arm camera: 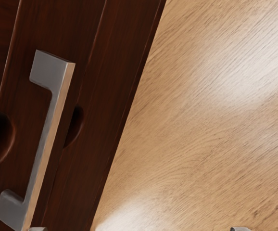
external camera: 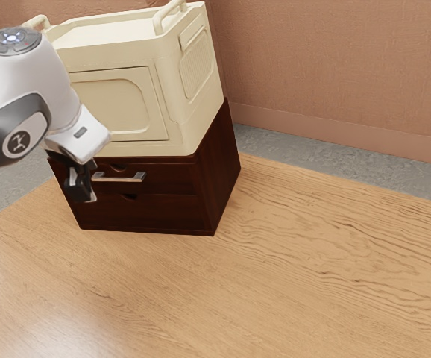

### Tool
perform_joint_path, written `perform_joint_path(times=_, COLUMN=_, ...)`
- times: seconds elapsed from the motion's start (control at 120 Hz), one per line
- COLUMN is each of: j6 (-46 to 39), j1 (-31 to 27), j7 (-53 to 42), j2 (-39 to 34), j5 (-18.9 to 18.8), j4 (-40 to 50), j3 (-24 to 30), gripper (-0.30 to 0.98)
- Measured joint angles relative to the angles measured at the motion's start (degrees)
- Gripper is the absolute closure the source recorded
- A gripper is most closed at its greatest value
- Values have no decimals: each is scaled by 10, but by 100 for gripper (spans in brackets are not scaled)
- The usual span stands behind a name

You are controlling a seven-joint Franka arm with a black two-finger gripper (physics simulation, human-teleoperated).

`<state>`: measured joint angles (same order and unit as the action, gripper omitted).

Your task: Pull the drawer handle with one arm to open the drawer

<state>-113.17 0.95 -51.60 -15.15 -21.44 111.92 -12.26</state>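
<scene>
My gripper [external camera: 83,183] is at the cabinet front, beside the left end of the silver handle [external camera: 120,177] in the exterior view. The handle runs across the upper drawer [external camera: 167,177] of the dark wood cabinet, and that drawer looks flush with the front. In the wrist view the bar handle [arm camera: 46,139] crosses the drawer front; the tips of my gripper [arm camera: 139,229] stand wide apart, one of them close to an end of the handle. The gripper is open and holds nothing.
A cream storage box [external camera: 118,104] rests on top of the cabinet. Below the handled drawer is a lower drawer front [external camera: 148,211] with a small notch. The wooden table [external camera: 275,276] stretches out in front of the cabinet, with a reddish wall [external camera: 335,67] behind.
</scene>
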Motion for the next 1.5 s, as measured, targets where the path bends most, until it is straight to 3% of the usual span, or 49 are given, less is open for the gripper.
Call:
perform_joint_path(times=0.325, j6=-72, j1=-11, j7=-49, j2=44, j5=7, j4=-4, j3=-18, gripper=32)
perform_joint_path(times=0.967, j6=-151, j1=-41, j7=-152, j2=101, j5=76, j4=-14, j3=-18, gripper=38)
perform_joint_path(times=1.275, j6=-162, j1=-43, j7=-180, j2=110, j5=94, j4=-13, j3=-19, gripper=60)
perform_joint_path(times=1.5, j6=-164, j1=-45, j7=-192, j2=112, j5=101, j4=-9, j3=-18, gripper=66)
